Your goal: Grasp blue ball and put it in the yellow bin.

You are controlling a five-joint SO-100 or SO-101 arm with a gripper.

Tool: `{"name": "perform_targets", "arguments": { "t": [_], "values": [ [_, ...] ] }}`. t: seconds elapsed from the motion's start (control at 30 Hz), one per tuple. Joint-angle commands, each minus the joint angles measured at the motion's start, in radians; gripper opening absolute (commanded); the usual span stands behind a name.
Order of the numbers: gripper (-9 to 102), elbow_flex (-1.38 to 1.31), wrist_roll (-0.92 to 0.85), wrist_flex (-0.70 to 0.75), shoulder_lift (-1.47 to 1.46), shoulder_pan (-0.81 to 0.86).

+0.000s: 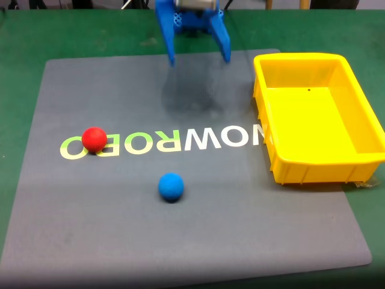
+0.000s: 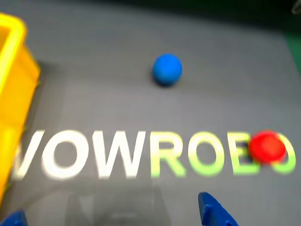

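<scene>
One blue claw (image 1: 197, 59) hangs open above the far edge of a grey mat (image 1: 180, 241), its two fingers spread wide with nothing between them, in the fixed view. Two balls lie on the mat, one blue and one red. The blue ball (image 1: 171, 186) sits alone on bare mat near the middle, at about 6 o'clock from the claw and well apart from it. The red ball (image 1: 94, 139) rests on the printed lettering (image 1: 204, 139), at about 10 o'clock from the blue ball, the two clearly separated. One yellow bin (image 1: 313, 174) stands on the mat's right side, at roughly 2 o'clock from the blue ball, and holds neither ball.

In the wrist view, both blue fingertips (image 2: 214, 212) poke in at the bottom edge, far apart. The blue ball (image 2: 167, 69) lies beyond the lettering (image 2: 94, 155), toward 12 o'clock from the fingertips. The red ball (image 2: 266, 147) sits on the lettering's right end, and the bin's (image 2: 16, 89) yellow wall shows at 9 o'clock. The wrist view is blurred.
</scene>
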Motion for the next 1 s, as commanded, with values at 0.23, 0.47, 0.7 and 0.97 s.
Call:
{"name": "perform_targets", "arguments": {
  "t": [0.23, 0.47, 0.7, 0.97],
  "values": [
    [40, -0.476, -0.029, -0.138, -0.534, 0.043],
    [39, -0.657, -0.040, -0.149, -0.744, 0.064],
    [39, -0.827, -0.049, -0.149, -0.919, 0.080],
    [39, -1.011, -0.037, -0.149, -1.091, 0.089]
  ]
}}
